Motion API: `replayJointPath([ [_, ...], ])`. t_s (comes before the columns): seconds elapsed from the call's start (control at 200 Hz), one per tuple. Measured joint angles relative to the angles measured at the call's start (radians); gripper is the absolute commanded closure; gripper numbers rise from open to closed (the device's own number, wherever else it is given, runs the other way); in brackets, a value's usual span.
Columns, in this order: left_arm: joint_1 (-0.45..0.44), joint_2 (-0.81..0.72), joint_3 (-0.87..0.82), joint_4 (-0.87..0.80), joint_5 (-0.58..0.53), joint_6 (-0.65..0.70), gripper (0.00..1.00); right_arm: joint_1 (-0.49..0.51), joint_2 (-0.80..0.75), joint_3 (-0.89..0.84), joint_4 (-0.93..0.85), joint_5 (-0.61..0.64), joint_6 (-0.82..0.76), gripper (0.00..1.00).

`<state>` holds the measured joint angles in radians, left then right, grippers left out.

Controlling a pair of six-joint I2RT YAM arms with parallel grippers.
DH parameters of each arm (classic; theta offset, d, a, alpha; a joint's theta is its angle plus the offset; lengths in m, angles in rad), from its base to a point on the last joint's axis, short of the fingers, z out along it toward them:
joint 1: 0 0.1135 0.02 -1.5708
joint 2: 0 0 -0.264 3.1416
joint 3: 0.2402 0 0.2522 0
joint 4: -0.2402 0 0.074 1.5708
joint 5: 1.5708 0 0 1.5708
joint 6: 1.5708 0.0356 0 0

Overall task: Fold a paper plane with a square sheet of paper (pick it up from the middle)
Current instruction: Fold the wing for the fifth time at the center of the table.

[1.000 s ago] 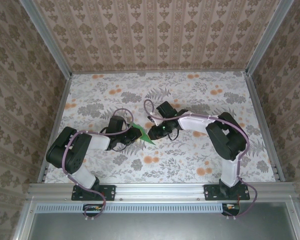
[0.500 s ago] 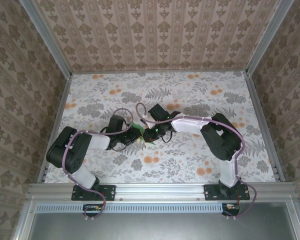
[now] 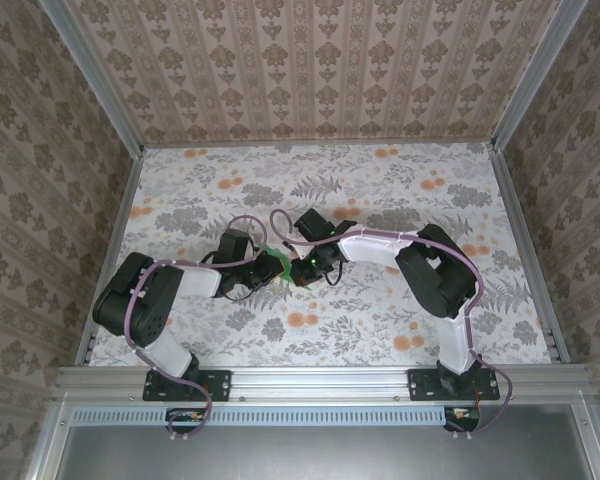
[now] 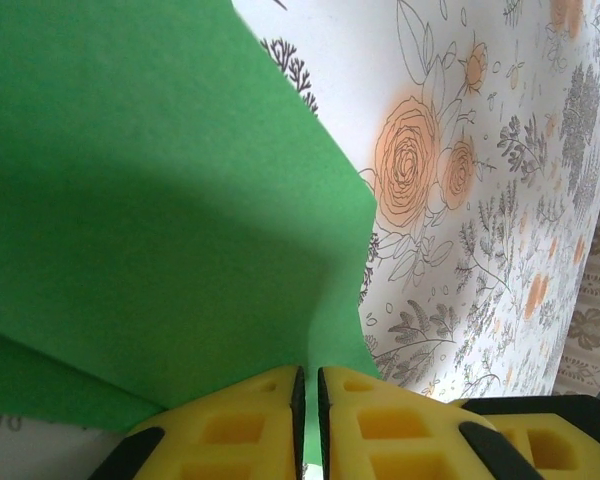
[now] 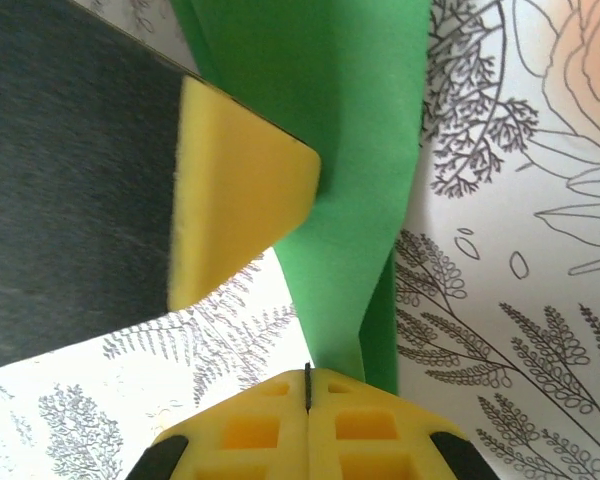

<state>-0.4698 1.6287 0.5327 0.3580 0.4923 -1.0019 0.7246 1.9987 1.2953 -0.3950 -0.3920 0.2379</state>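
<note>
The creased green paper (image 4: 160, 200) is held between both arms near the middle of the floral desk (image 3: 410, 200). The left end effector (image 4: 310, 375) is clamped on one edge of the paper, its yellow pads nearly touching. The right end effector (image 5: 308, 372) is pinched tight on a folded edge just beside it.

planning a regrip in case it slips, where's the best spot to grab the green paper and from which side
Likely a free edge, approached edge-on: the green paper is thin and creased, so the jaws must straddle it. The left gripper pinches its near edge, and the right gripper pinches its narrow folded strip.
</note>
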Motion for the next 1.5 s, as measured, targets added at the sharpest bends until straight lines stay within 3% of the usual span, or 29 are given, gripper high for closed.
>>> replayJointPath([
  [0.495, 0.000, 0.003, 0.008, -0.014, 0.000, 0.000, 0.84, 0.000, 0.013, 0.006, -0.010, 0.021, -0.008, 1.00],
  [0.93, 0.001, 0.012, 0.022, -0.034, 0.009, 0.000, 0.84, -0.006, -0.031, -0.031, -0.014, -0.080, -0.061, 1.00],
  [1.5, 0.024, 0.021, 0.026, -0.038, 0.045, 0.000, 0.84, -0.033, -0.031, -0.049, -0.035, -0.048, -0.079, 1.00],
])
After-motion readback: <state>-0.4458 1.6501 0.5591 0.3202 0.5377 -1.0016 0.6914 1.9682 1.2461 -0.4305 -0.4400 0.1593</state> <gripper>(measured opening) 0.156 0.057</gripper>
